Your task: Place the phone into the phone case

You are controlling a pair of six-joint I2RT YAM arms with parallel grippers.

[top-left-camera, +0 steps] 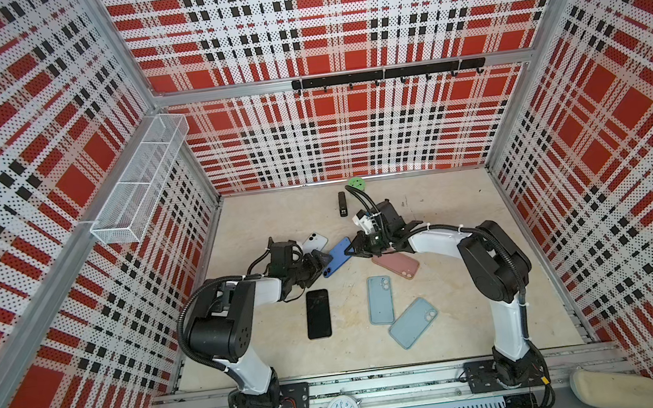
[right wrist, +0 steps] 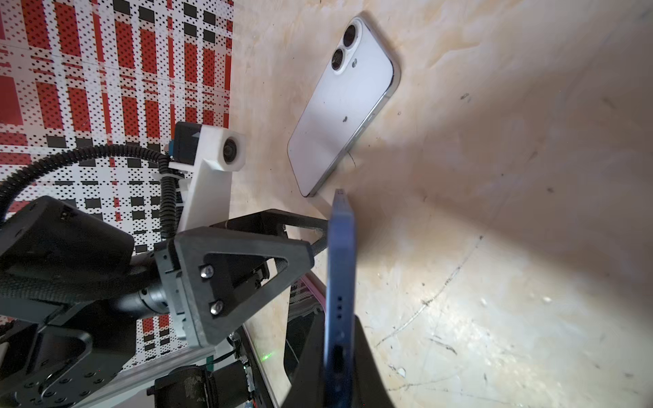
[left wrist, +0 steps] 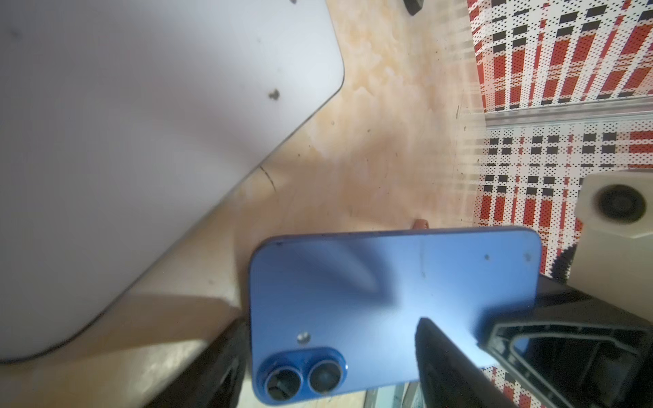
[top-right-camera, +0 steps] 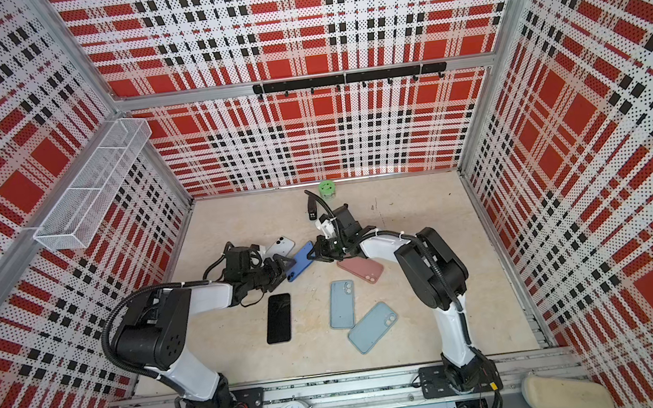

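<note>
Nearest you, the tilted blue case (top-left-camera: 413, 323), the straight blue case (top-left-camera: 380, 300) and the pink case (top-left-camera: 398, 264) lie empty on the table (top-left-camera: 476, 322). Beyond them, your right end effector (top-left-camera: 356, 247) pinches the blue phone (top-left-camera: 337, 257) on edge. The left end effector (top-left-camera: 320, 265) stands wide beside it, perhaps touching. You have the whole insertion left.

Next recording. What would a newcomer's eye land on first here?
First the loud red plaid walls on three sides. Then, mid-table, the blue phone held up on edge by the shut right gripper, with the open left gripper at its camera end. A white phone, a black phone, a pink case and two light blue cases lie around it.
</note>
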